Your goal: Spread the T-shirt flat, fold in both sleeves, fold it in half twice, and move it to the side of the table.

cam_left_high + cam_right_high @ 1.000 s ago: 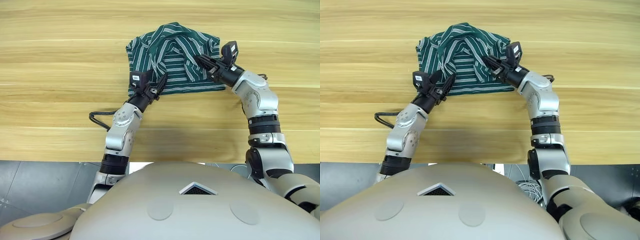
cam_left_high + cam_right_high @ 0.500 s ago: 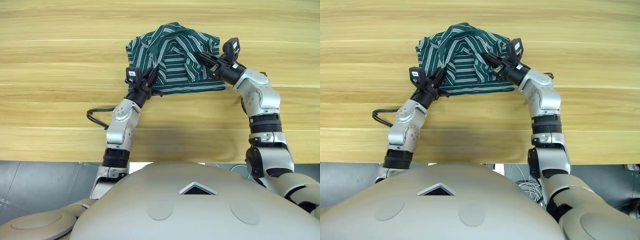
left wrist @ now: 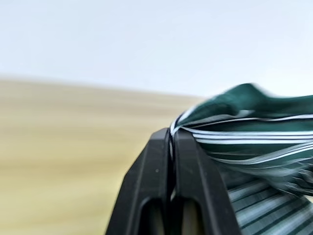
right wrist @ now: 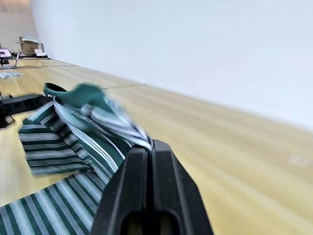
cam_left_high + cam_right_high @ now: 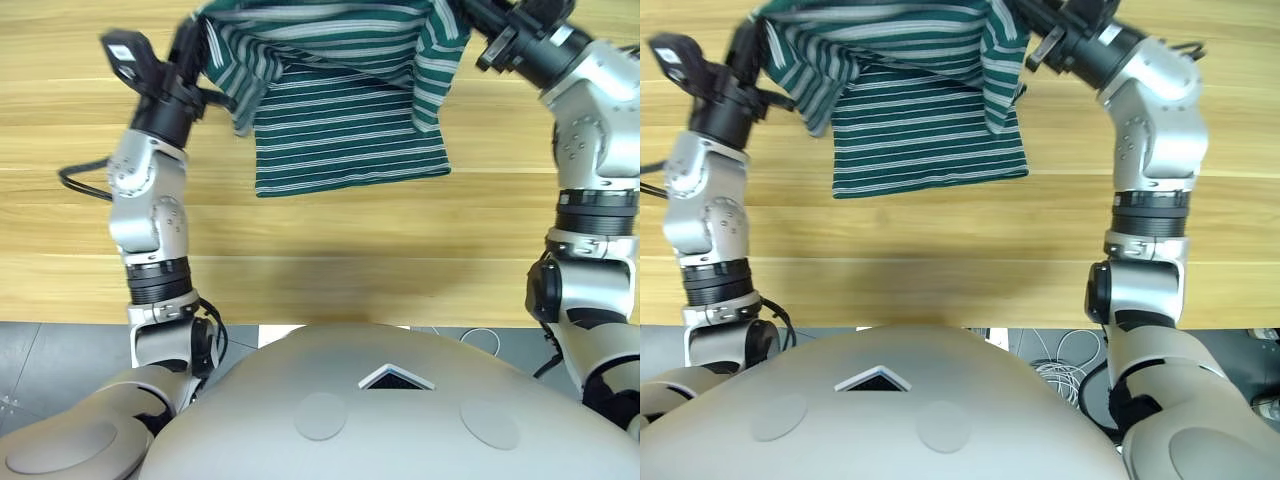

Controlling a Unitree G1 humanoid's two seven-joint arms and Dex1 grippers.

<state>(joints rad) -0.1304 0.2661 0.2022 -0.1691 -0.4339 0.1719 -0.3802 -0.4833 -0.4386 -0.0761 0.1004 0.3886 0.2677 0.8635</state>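
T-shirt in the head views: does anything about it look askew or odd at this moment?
Yes, slightly. The T-shirt, pinched by the left gripper and right gripper, is not flat: fabric bunches and droops at both upper corners, and its lower hem runs slanted across the table.

Head stereo pair: high, facing forward and down over both arms onto table (image 5: pixel 350 240); the two eyes share T-shirt (image 5: pixel 350 130), offset sideways. Wrist cameras: very close behind left gripper (image 3: pixel 172 134) and right gripper (image 4: pixel 149 144), sighting along the closed jaws, table beyond
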